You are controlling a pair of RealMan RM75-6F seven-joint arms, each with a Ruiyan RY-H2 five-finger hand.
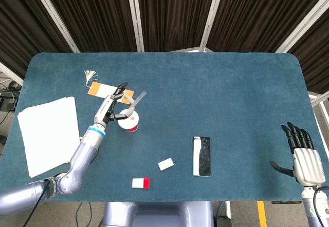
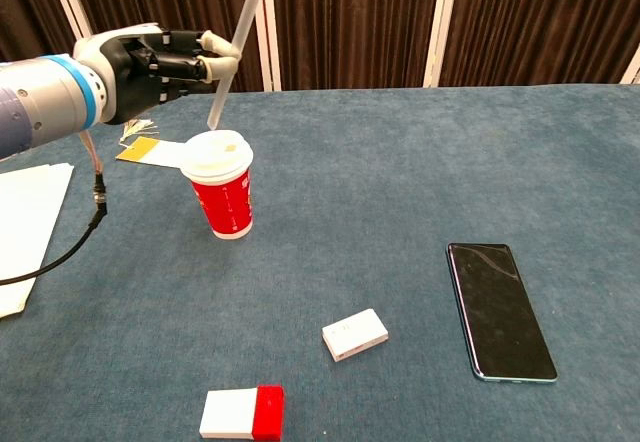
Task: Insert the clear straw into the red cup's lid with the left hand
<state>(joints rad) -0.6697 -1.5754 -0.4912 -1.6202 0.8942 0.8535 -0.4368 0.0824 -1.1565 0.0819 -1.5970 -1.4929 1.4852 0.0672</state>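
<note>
Above the cup (image 2: pixel 222 188), left of table centre: my left hand (image 2: pixel 150 60) has its fingers closed round the straw (image 2: pixel 237 40), pinching it at about mid-length; I carry nothing else in that hand.

Item, straw: clear, long axis near upright in the chest view, leaning a little so the top runs up and to the right out of frame. Its lower tip hangs just over the lid (image 2: pixel 216 153), not touching it as far as I can tell. In the head view the straw (image 1: pixel 135 102) slants across the lid (image 1: pixel 128 119) from above, upper end away from me.

Item, cup: red, upright on the blue table (image 2: pixel 400 162), white lid on. The lid's opening is a small brown spot near its centre, and the tip sits just beside and above it.

Relation that counts: the lid lies straight below and slightly right of my hand, tip nearly over the lid's middle. I judge the next move to be a short descent along the straw's own axis, after straightening the lean.

Item, right hand (image 1: pixel 303 157): far off at the table's near right corner, fingers spread, holding nothing; well apart from the cup. The left is the nearer by a wide margin.

Risk, as I judge it: a tilted tip could skid on the lid and tip the cup.
</note>
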